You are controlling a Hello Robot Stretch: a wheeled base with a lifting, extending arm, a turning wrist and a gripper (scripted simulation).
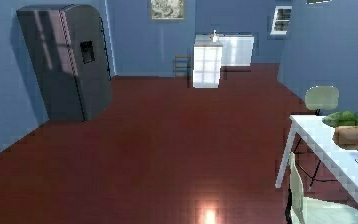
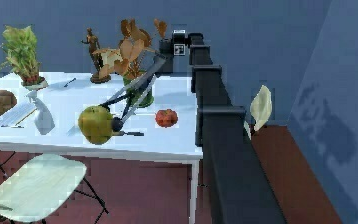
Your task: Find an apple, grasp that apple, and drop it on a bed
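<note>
arm [image 2: 227,150] is reaching over the table [image 2: 177,142], gripper [image 2: 119,115] by a green apple [image 2: 95,124]; hold: cannot tell; bed drop pending.

A round, yellow-green apple [image 2: 97,124], faintly mottled with brownish patches, rests on a white table [image 2: 57,138] close to the table's near edge. In the arm side view it sits a little left of the middle. A smaller red round fruit [image 2: 166,118] lies near it, to its right, not touching.
</note>
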